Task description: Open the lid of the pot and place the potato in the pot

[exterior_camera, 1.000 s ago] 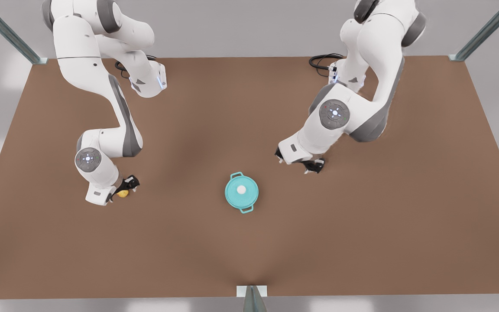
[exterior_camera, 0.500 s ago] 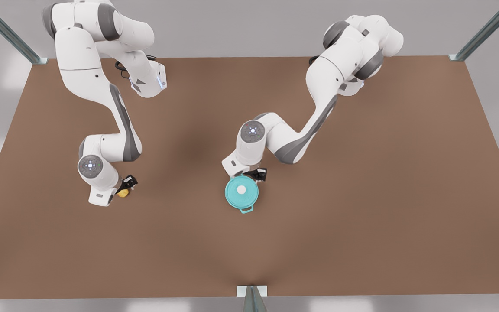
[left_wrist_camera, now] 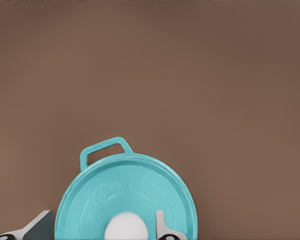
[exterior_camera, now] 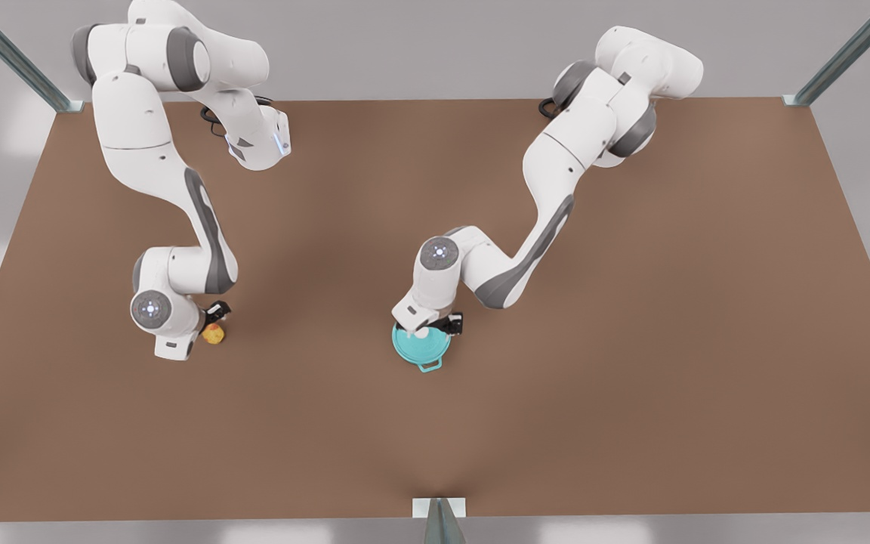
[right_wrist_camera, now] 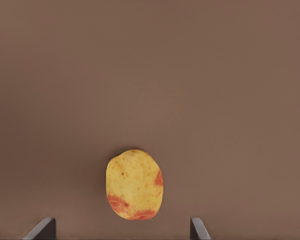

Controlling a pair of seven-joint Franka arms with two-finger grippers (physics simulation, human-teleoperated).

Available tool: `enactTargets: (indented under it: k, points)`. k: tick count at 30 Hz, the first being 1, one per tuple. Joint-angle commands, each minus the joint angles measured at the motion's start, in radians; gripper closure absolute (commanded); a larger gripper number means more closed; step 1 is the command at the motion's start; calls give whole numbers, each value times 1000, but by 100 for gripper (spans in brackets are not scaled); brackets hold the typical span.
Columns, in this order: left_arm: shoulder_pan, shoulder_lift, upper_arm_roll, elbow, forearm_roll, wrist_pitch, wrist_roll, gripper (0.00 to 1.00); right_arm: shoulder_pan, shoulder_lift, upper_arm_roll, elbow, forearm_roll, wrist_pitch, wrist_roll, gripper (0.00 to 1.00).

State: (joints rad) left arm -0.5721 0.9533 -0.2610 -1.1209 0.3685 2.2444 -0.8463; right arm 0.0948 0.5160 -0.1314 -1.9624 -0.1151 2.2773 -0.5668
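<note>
The teal pot lid [exterior_camera: 429, 347] sits shut on the pot, whose loop handle [exterior_camera: 429, 367] sticks out toward the front. My left gripper [exterior_camera: 426, 328] hovers low over the lid. In the left wrist view its fingers [left_wrist_camera: 163, 228] stand open on either side of the white knob [left_wrist_camera: 126, 227], and the pot's handle [left_wrist_camera: 106, 149] shows beyond the lid [left_wrist_camera: 125, 192]. The potato [exterior_camera: 214, 335] lies on the table at the front view's left. My right gripper [exterior_camera: 207, 321] is open just above the potato [right_wrist_camera: 134, 184], fingertips [right_wrist_camera: 198, 229] wide apart.
A brown table [exterior_camera: 631, 340] stretches wide around both objects. Metal frame posts [exterior_camera: 439, 521] stand at its edges and corners. Black cables [exterior_camera: 556, 106] lie at the back near the arm bases.
The left gripper swept from the back right across to the pot and came down over the lid's knob. The right gripper shifted slightly and settled lower over the potato.
</note>
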Motion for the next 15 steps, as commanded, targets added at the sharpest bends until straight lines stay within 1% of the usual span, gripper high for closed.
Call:
enactTargets:
  k: [1, 6, 11, 13, 15]
  points:
    - [0, 1, 2, -3, 16, 55, -148, 0, -10, 13, 6, 0, 38, -1, -177, 0]
    - [-2, -1, 2, -17, 56, 29, -145, 0, -10, 42, 7, 0, 58, 77, -200, 0]
    - [-2, 1, 2, -39, 70, 29, -145, 0, -10, 38, 9, 2, 58, 114, -216, 0]
    - [-2, 2, 2, -43, 70, 29, -148, 0, -10, 41, 9, 2, 58, 117, -217, 4]
    - [-2, 5, 2, -45, 66, 29, -146, 0, -10, 45, 9, 2, 60, 120, -217, 5]
